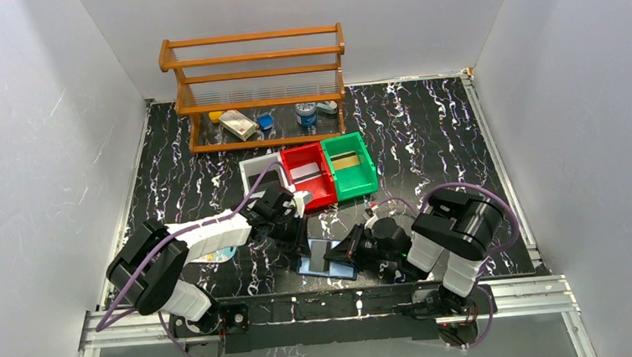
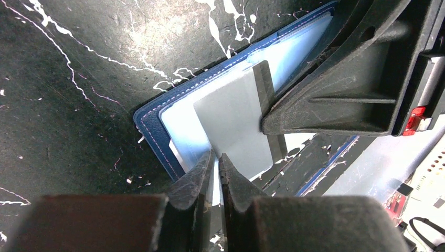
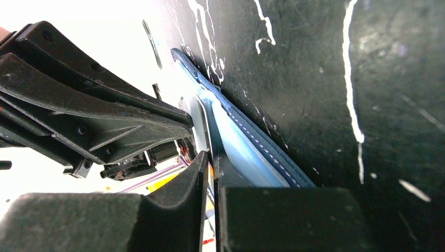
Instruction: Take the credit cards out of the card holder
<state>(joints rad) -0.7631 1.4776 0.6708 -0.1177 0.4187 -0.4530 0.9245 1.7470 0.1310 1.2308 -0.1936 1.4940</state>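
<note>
Plainly card holder (image 2: 152,131) open: navy, light-blue inside.

We log the tightest spot at the near middle of the black, white-veined tabletop (image 1: 427,129). There the left gripper (image 1: 302,243) pinches a pale grey card (image 2: 231,118) and the right gripper (image 1: 341,254) a thin dark-edged sheet (image 2: 265,89), nose to nose over the open navy card holder with pale blue inner faces (image 1: 319,264), with no lane between. Behind, a grey tray (image 1: 253,168), red plastic bin (image 1: 308,177) and green plastic bin (image 1: 350,166) stand in a row before the orange wooden rack (image 1: 255,82), while we see bare tabletop far right and far left.
</note>
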